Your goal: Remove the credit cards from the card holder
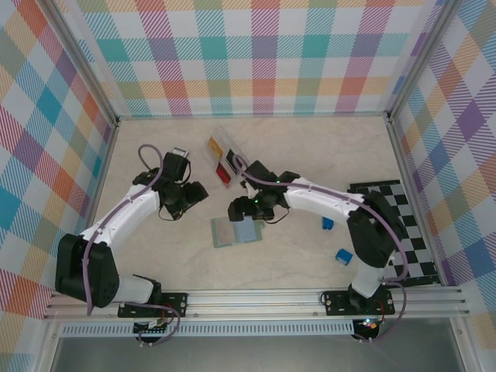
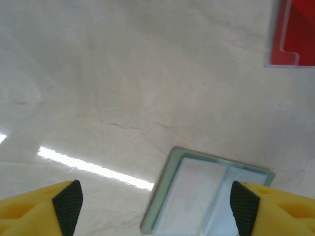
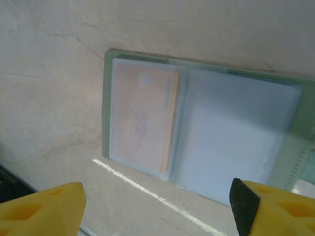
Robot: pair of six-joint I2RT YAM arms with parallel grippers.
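Card holder [image 1: 232, 232] spread open and flat on the pale bench [image 1: 170, 260], near the middle, between the two arms. Sage-green rim, pale blue-grey pockets inside. From the right wrist, a tan card [image 3: 142, 118] tucked behind the cloudy sleeve of the left-hand pocket, one long edge along the fold. Other pocket plain pale blue, contents impossible to tell.

Right pincer [image 1: 242, 211] poised over the far edge of the holder, yellow fingers [image 3: 268, 206] spread wide and empty; no contact with the holder. Left pincer [image 1: 190, 203] off to the holder's left and a little beyond it, likewise spread wide, pinching nothing. From its own wrist, black pads [image 2: 67, 206] far apart, with a corner of the holder low in the gap between them.

Beyond the holder, toward the back wall, a clear compartment tray [image 1: 222, 159] set at a slant. Yellow card [image 1: 215, 145] at its far end, red card [image 1: 225, 175] at its near end. Right arm's wrist just beside that near end, crowding the space between tray and holder. Same red card at the upper right corner from the left wrist.

To the right, one blue block [image 1: 328, 224] beside the right arm's elbow and a second blue block [image 1: 342, 255] nearer its base, both on bare bench, well apart from the holder. Past them, against the right wall, a black-and-white chequered mat [image 1: 411, 232].
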